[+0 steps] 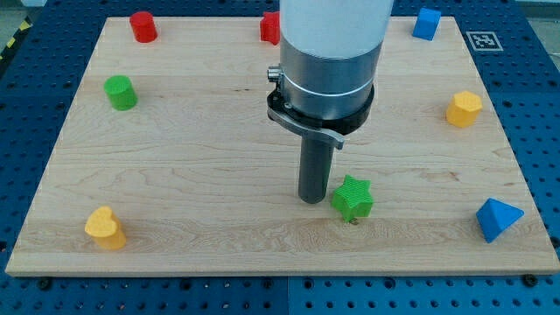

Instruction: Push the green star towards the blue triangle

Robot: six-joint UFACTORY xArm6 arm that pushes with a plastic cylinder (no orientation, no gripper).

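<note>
Ridges are showing on the green star (353, 198), which is sitting just right of my tip (312, 200) on the smooth wooden tabletop (175, 175). We are carrying no jawed end effector. The faceted blue triangle (497, 217) is lying well apart, toward the view's right.

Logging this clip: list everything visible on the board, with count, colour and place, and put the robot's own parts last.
wooden board: 1, light wood, fills the view
red cylinder: 1, red, top left
red block: 1, red, top centre, partly hidden by the arm
blue cube: 1, blue, top right
green cylinder: 1, green, left
yellow block: 1, yellow, right
yellow heart: 1, yellow, bottom left
green star: 1, green, lower centre
blue triangle: 1, blue, bottom right
my tip: 1, dark rod, right beside the star's left
</note>
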